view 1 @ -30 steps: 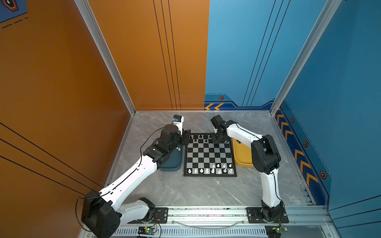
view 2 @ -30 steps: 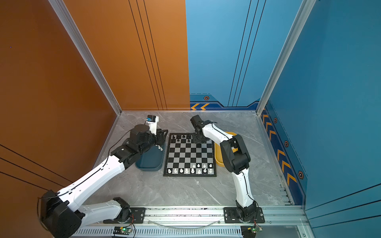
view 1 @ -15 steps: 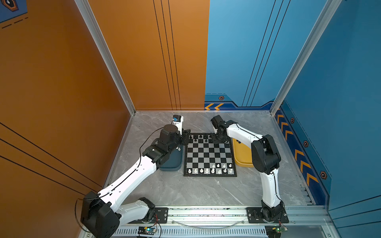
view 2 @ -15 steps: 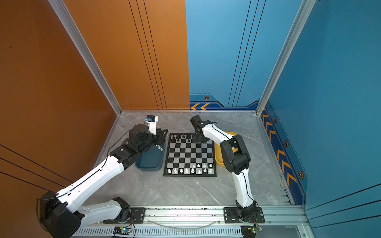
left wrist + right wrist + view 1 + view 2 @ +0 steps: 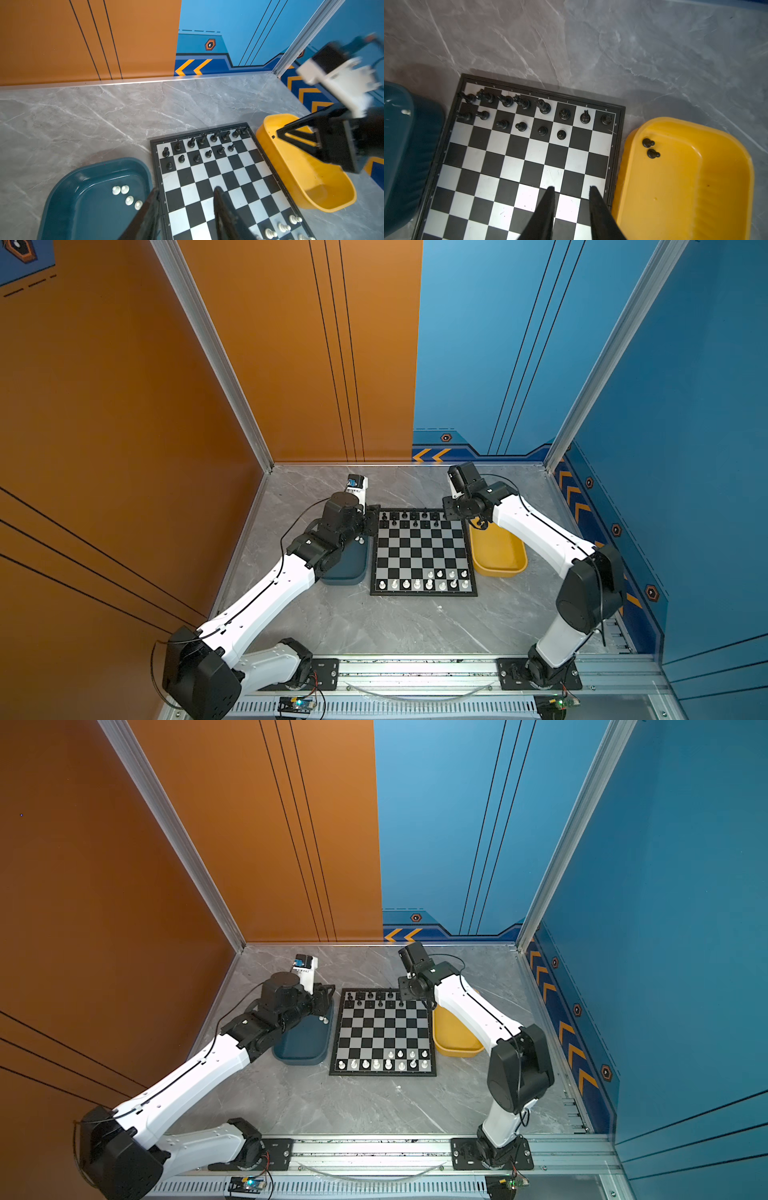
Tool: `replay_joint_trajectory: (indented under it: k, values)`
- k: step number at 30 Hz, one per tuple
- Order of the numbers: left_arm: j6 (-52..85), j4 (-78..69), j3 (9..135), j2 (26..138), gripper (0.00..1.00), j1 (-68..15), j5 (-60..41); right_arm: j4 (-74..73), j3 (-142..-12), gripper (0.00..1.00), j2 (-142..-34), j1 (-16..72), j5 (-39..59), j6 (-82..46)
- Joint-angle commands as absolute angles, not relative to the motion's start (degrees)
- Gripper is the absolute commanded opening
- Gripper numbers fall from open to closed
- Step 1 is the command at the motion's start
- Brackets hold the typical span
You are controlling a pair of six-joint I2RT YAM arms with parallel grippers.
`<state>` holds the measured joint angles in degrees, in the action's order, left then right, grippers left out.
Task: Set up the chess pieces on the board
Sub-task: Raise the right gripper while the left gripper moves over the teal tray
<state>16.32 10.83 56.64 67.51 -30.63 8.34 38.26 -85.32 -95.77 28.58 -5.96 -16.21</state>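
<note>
The board [image 5: 424, 556] lies flat between two trays. Black chess pieces [image 5: 543, 108] fill its far row, and several black pawns [image 5: 521, 126] stand in the row before it. White chess pieces [image 5: 428, 584] line the near edge. Several white pawns [image 5: 125, 195] lie in the teal tray [image 5: 349, 570]. Two black pawns [image 5: 651, 148] lie in the yellow tray [image 5: 498, 556]. My left gripper [image 5: 186, 189] hangs open and holds nothing, over the board's edge beside the teal tray. My right gripper [image 5: 572, 187] is open and holds nothing, above the board's squares near the yellow tray.
Grey marble tabletop [image 5: 395, 622] stretches in front of the board. Orange and blue walls close in the back and sides. A metal rail [image 5: 415, 672] carrying both arm bases runs along the front edge. The right arm [image 5: 332, 137] appears blurred over the yellow tray.
My right gripper's jaws have spread apart and it has drawn away from the black pawn row toward the yellow tray. The left arm has barely moved.
</note>
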Motion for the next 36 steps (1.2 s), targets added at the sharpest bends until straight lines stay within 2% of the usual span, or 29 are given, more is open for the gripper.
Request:
replay_joint_trajectory:
  k: [1, 8, 15, 25, 36]
  values:
    - [15.4, 15.2, 57.2, 66.2, 0.44, -29.8, 12.1, 32.4, -82.8, 0.31, -91.4, 29.2, -7.0, -18.2]
    - [16.4, 20.6, 56.9, 66.0, 0.45, -26.6, 13.7, 22.7, -81.4, 0.31, -86.6, 28.9, -6.2, -23.3]
    - [17.8, 25.9, 57.1, 69.8, 0.45, -23.1, 11.3, 11.3, -71.6, 0.31, -82.8, 28.9, -4.3, -29.1]
    - [19.1, 27.6, 58.5, 79.2, 0.44, -19.6, 8.4, 7.9, -66.4, 0.31, -81.3, 27.9, -3.5, -30.4]
    - [21.2, 24.0, 61.1, 88.2, 0.4, -18.1, 4.6, 7.2, -66.7, 0.31, -83.3, 27.2, -1.2, -30.6]
